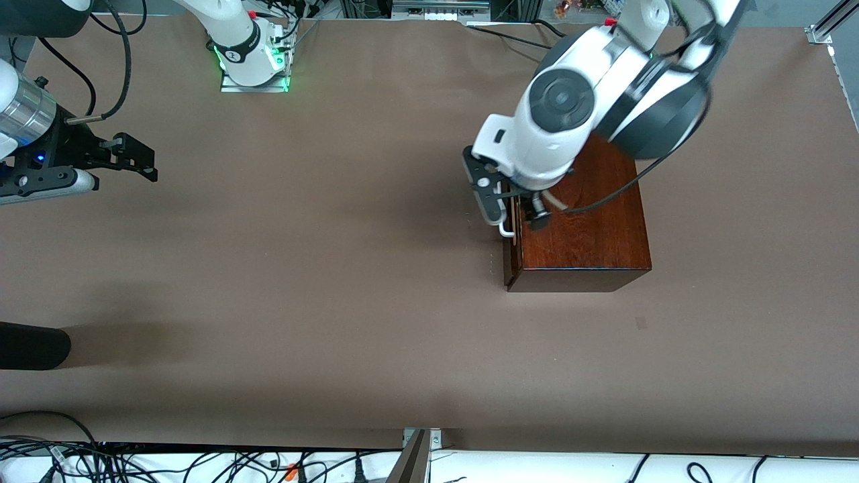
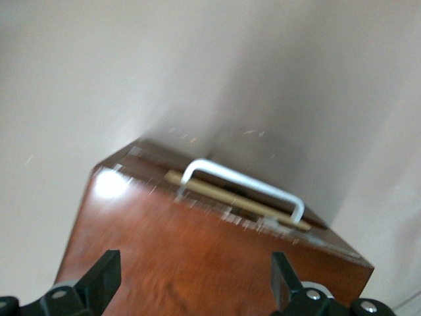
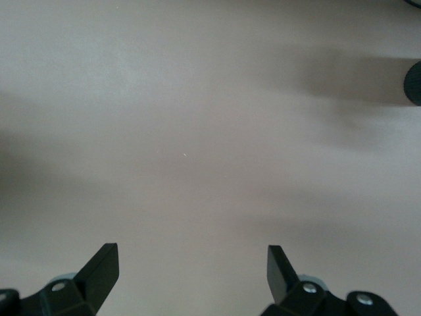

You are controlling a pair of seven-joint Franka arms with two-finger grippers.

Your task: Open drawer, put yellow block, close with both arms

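Drawer (image 1: 511, 251) looks almost shut, so with left gripper (image 2: 194, 280) spread empty over the box (image 1: 590, 221) and right gripper (image 3: 193, 273) waiting spread, you should push the front flush.

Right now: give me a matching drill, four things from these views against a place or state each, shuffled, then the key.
1. left gripper
2. right gripper
3. handle
4. wooden box

A. white bar on the drawer front
B. open, over bare table at the right arm's end
C. on the table at the left arm's end
D. open, over the box top by the handle

1-D, 2-B, 3-A, 4-C
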